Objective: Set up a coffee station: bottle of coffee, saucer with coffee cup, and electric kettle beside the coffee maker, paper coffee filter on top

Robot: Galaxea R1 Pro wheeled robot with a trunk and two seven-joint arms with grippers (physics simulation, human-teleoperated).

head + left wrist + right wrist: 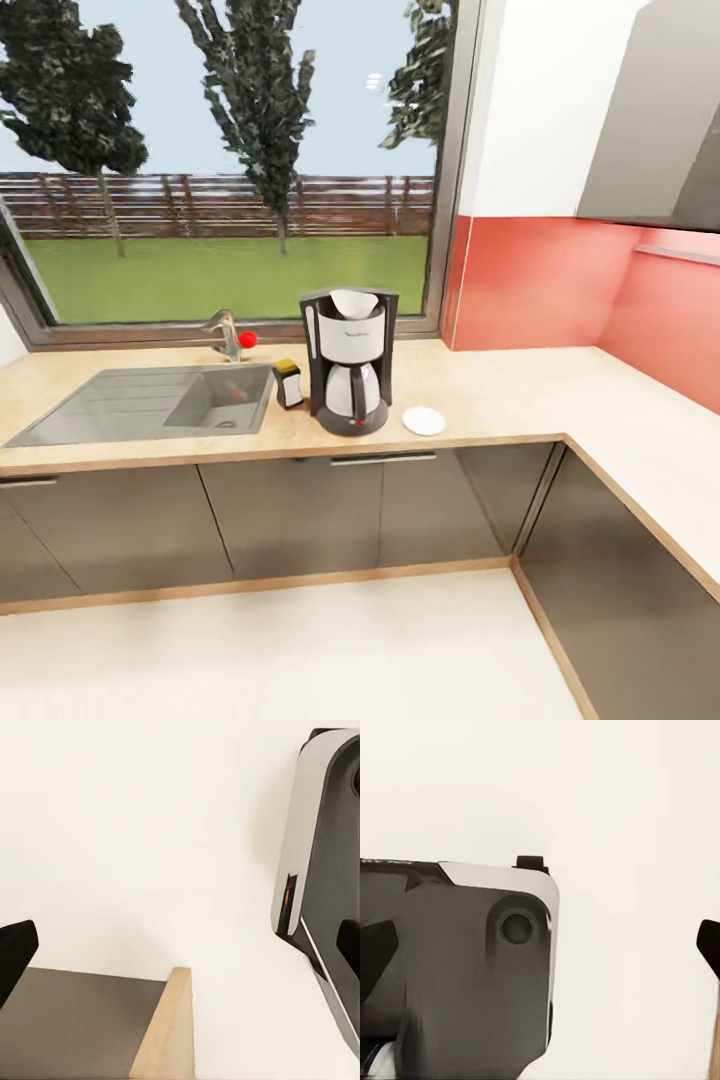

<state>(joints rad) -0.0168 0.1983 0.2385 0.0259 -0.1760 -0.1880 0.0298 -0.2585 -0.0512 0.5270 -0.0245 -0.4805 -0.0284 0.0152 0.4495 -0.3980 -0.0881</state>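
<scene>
White saucer (424,421) beside coffee maker (349,360)

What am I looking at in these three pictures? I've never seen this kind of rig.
A simulated two-armed wheeled robot. The big picture comes from its head camera, facing a kitchen countertop with a sink. On it stand the coffee maker, with the white paper coffee filter on top, the bottle of coffee on its sink side and the saucer on the other, empty. The other two pictures come from cameras on the wrists, pointing down at pale floor and the robot's own body. Dark fingertips at the edges look spread, holding nothing.
</scene>
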